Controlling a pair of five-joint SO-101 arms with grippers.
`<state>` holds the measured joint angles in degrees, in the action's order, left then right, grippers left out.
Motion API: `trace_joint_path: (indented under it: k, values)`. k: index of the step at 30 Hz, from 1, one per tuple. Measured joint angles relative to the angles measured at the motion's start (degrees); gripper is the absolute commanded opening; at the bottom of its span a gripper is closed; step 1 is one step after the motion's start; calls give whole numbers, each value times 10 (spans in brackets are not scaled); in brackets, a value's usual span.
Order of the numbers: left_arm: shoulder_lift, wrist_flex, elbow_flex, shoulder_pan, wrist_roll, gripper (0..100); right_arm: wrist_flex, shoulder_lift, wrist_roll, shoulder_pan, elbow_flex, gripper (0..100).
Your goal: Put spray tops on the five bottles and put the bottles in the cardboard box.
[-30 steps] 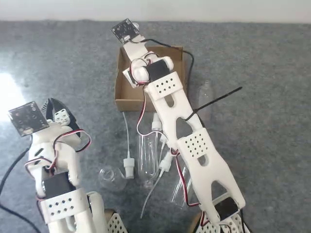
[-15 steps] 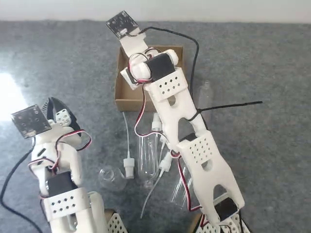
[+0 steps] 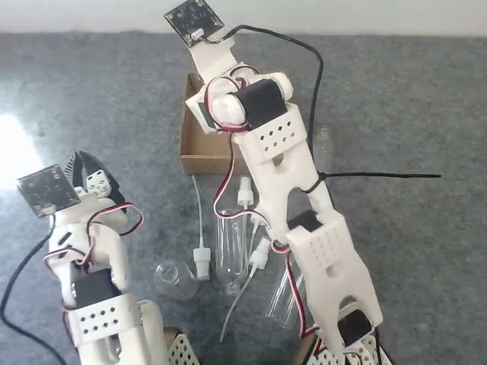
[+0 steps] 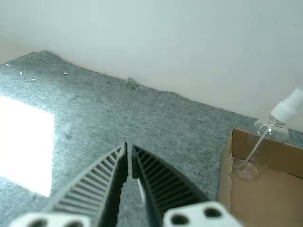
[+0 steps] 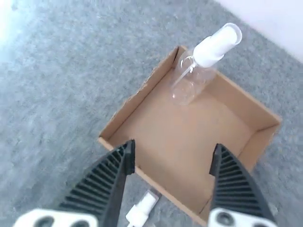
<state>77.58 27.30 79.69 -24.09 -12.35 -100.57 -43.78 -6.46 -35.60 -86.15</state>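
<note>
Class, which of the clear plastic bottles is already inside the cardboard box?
The clear plastic bottle with the white spray top fitted, in the brown cardboard box; the other clear bottles lie outside on the grey table.

The high camera hangs above the arms' bases and looks down over the desk [image 3: 411, 99] toward the far wall [image 3: 342, 15], taking in both arms and the box [image 3: 199, 163]. The left wrist camera sits low behind the left gripper [image 4: 129, 150], facing almost level across the desk to the wall and catching a corner of the box. The right wrist camera rides behind the right gripper [image 5: 174, 146], staring steeply down into the box from close. Both wrist views share the bottle [image 5: 194, 78] inside it.
</note>
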Motion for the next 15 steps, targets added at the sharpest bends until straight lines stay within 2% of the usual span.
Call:
trace_joint_path:
  k: [15]
  values:
    - [0, 0, 0, -1, 0, 16, 0, 420, 1, -15, 498, 224]
